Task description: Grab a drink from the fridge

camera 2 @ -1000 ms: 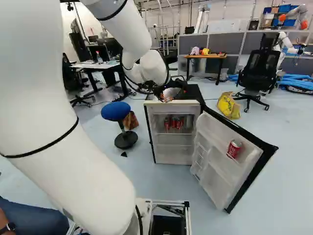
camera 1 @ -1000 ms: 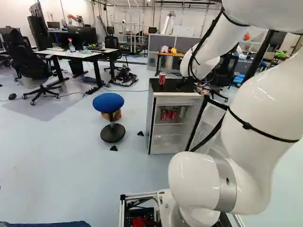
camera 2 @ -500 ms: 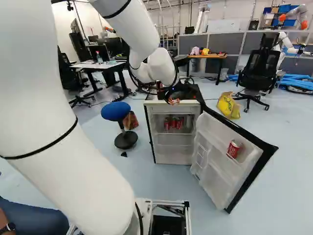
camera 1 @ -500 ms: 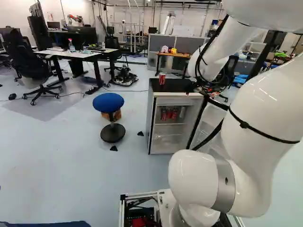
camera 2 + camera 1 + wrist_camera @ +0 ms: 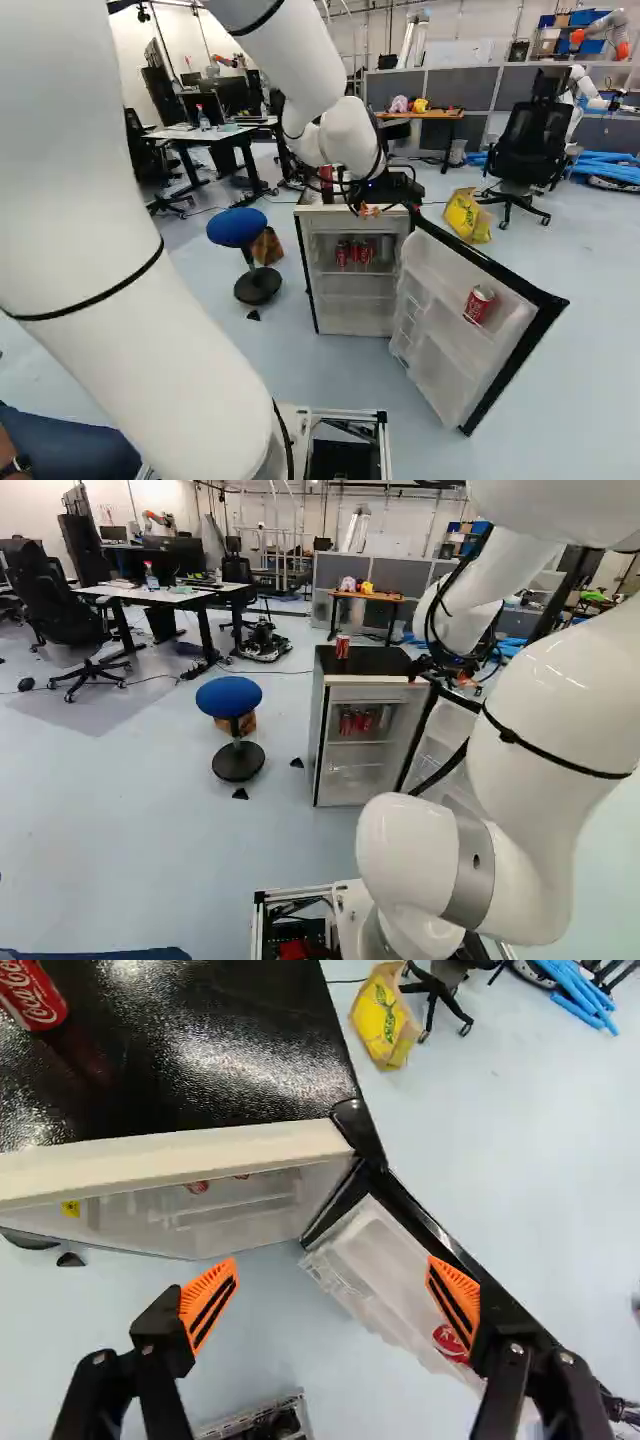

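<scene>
Open end effector [image 5: 369,210], near fridge edge [image 5: 180,1157], door [image 5: 450,355] swung wide

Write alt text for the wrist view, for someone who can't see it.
Black gripper, its orange-padded fingers spread wide and empty, before a small open fridge. A red can stands on the fridge's black top, another sits in the open door; beyond, a yellow bag is on the floor.

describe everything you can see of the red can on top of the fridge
The red cylindrical can, apparently metal, has white lettering on its side. It stands upright on the glossy black fridge top, which mirrors it faintly. Nothing else visibly touches it, not even the open black gripper. Whether it's opened isn't clear.
</scene>
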